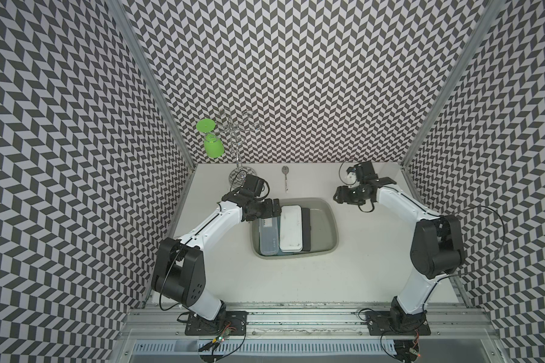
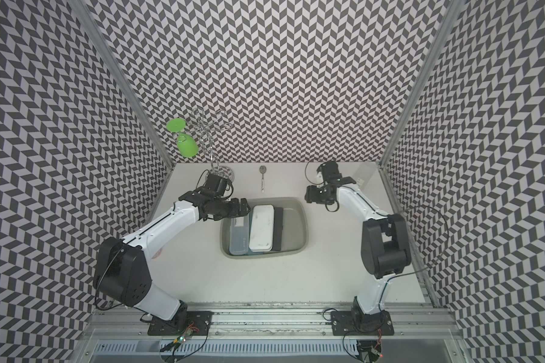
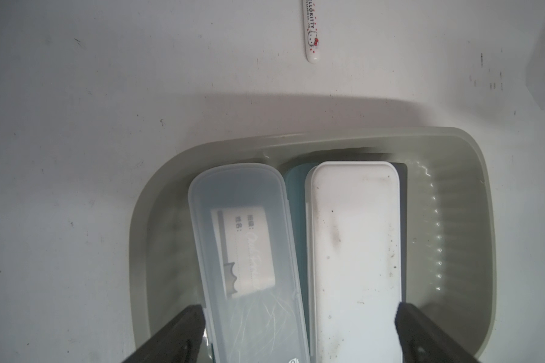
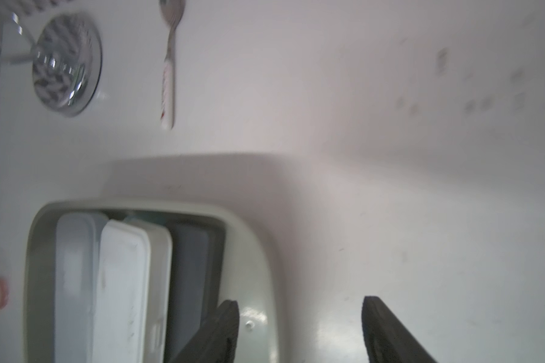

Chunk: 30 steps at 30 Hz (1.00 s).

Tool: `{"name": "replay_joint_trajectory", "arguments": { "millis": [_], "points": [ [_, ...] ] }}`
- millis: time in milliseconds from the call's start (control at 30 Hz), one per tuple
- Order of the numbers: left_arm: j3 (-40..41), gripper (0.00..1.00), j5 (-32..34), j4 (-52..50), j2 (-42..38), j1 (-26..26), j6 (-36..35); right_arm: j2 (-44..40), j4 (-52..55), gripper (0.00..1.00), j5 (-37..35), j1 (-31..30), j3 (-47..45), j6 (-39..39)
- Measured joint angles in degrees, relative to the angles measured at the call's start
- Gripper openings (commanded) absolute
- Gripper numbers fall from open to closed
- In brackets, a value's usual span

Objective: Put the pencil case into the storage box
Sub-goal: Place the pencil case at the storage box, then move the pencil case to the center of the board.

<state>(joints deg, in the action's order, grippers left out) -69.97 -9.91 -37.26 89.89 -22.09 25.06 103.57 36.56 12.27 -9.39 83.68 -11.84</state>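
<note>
Grey-olive plastic, the storage box (image 1: 334,231) sat mid-table and held every case in view but one. A translucent pencil case (image 1: 268,237) lay along its left side, a white pencil case (image 1: 291,228) next to it and a dark grey case (image 1: 306,229) beyond. A teal case (image 3: 294,201) showed underneath in the left wrist view. A clear case still lay on the table (image 1: 375,276) at the far right, so placement was judged incomplete.

The left gripper (image 1: 277,209) hung over the far end of the box. Its jaws were spread fully wide, straddling the ends of the translucent and white cases and gripping nothing. The right gripper (image 1: 337,197) stood off the box's far right corner, jaws apart and empty.

Risks noted:
- The white case appeared to ride on its neighbours rather than lie flat, so a brush from a left finger (image 3: 177,336) on lifting away could tip it or drag it over the rim.
- Closing those jaws would pinch two cases at once.
- The right gripper, near the rim, could nudge the box if swung inward.

Surroundings: a chrome rack (image 1: 238,141) carrying a green goblet (image 1: 214,147) stood close behind the left wrist, the likeliest obstruction to a backward retreat. A spoon (image 1: 286,180) lay beyond the box, clear of both arms.
</note>
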Motion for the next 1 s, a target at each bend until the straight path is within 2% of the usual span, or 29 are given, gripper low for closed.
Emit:
{"name": "replay_joint_trajectory", "arguments": {
  "millis": [100,200,467,800,1000],
  "points": [
    [0.00,1.00,-0.81,-0.04,0.00,0.00,0.00,2.49,0.72,0.88,-2.01,4.17,5.29,1.05],
    [-0.02,1.00,-1.42,-0.15,0.00,0.00,-0.13,7.91,1.25,0.99,-4.98,5.14,11.69,2.05],
    [0.04,1.00,-1.97,-0.39,-0.02,0.00,-0.79,20.90,3.06,1.00,-13.03,9.49,22.16,2.40],
    [1.44,1.00,-3.02,-0.57,-1.64,0.00,-0.87,25.90,1.88,1.00,-19.58,18.53,28.59,2.34],
    [1.62,1.00,-3.08,-1.09,-1.84,0.00,-1.68,28.98,-1.03,0.99,-21.42,20.11,29.81,2.34]
  ]
}}
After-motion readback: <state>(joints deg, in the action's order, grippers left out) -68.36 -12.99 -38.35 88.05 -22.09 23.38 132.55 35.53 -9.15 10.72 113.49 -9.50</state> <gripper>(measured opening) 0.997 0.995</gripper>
